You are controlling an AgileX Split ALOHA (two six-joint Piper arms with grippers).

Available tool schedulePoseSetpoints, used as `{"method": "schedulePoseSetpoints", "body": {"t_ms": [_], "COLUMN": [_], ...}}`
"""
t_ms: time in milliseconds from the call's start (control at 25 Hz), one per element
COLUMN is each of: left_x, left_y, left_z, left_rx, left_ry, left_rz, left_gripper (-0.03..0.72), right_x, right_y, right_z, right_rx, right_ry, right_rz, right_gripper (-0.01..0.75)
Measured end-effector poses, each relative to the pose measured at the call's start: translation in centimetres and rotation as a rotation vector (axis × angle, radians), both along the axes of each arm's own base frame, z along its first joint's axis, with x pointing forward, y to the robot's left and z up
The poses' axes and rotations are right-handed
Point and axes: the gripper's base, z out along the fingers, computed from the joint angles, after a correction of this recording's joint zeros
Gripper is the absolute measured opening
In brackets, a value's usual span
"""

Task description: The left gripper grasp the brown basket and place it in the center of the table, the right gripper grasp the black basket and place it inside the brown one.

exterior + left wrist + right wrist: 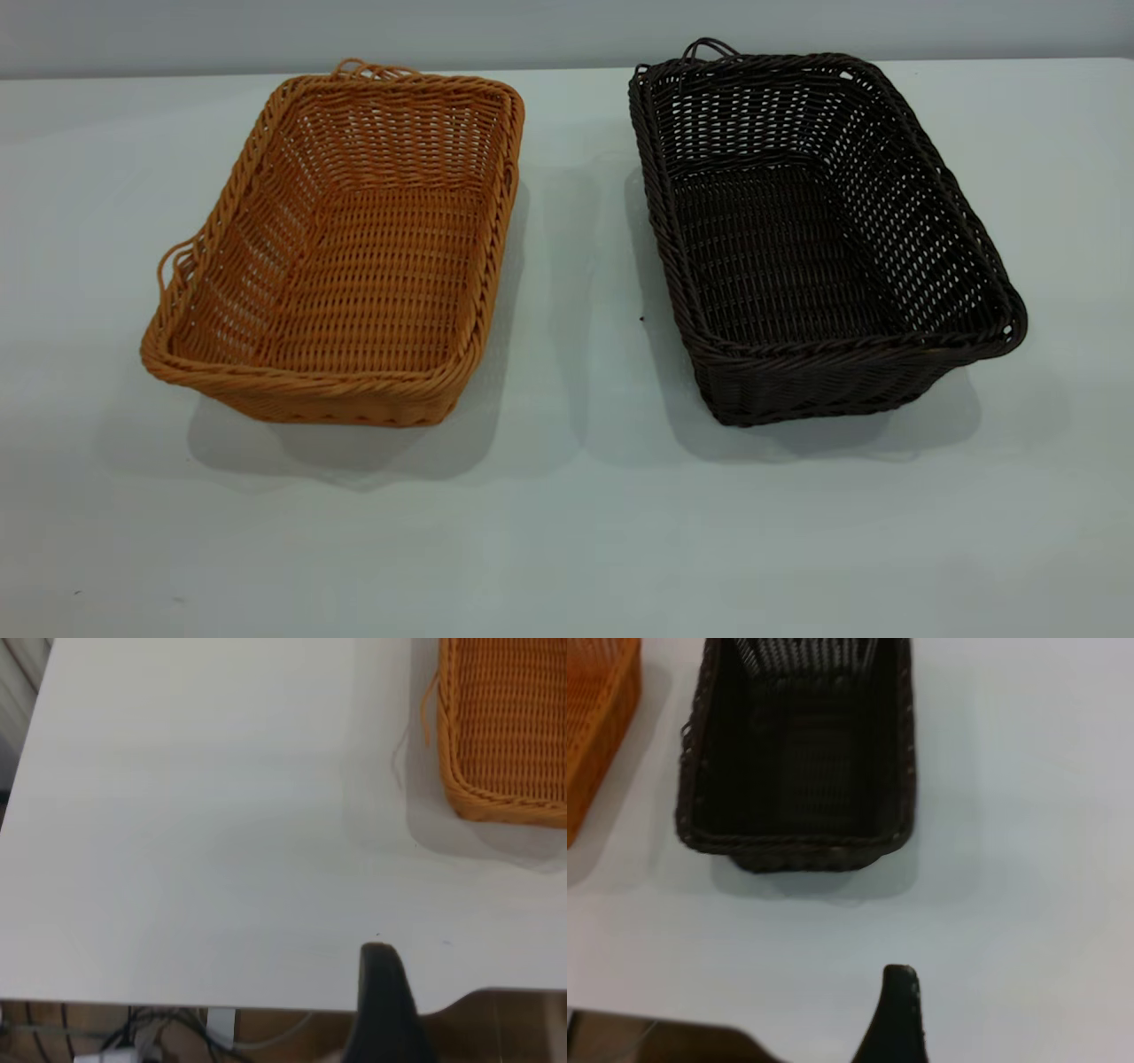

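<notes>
The brown basket (354,257) stands upright and empty on the left part of the white table (567,496). The black basket (815,239) stands upright and empty on the right part, a gap between them. Neither gripper shows in the exterior view. In the left wrist view only a dark tip of my left gripper (379,957) shows, over the table's edge and well apart from the brown basket (505,726). In the right wrist view a dark tip of my right gripper (901,979) shows over bare table, short of the black basket (797,753). Neither holds anything.
The table's edge, with cables below it, runs close to the left gripper (177,1003). A corner of the brown basket (598,726) shows beside the black one in the right wrist view. A grey wall (567,27) lies behind the table.
</notes>
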Motion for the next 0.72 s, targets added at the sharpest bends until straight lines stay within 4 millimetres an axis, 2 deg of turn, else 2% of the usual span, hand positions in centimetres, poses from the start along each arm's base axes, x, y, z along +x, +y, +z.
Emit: {"method": "schedulePoseSetpoints", "body": {"t_ms": [160,320,440,560,720], "left_x": [4.7,10.1,13.9,17.0,20.0], "left_y": [0.3,0.4,0.5,0.5,0.4], "left_z": [1.7,1.8,1.0,0.0,-1.4], "left_rx": [0.031,0.027,0.008,-0.007,-0.030], "left_ry": [0.106,0.203,0.232,0.244,0.271], "left_rz": [-0.048,-0.100,-0.118,-0.139,-0.164], "left_gripper": [0.477,0.554,0.580,0.584,0.585], "right_x": [4.1,8.9,12.2,15.2,18.0], "right_y": [1.0,2.8,4.3,6.3,9.8], "right_z": [1.2,0.6,-0.9,-3.6,-8.4], "right_rx": [0.015,0.100,0.211,0.316,0.393], "right_ry": [0.115,0.234,0.350,0.482,0.646], "right_rz": [0.045,0.138,0.200,0.249,0.222], "right_gripper": [0.592,0.592,0.592,0.592,0.592]}}
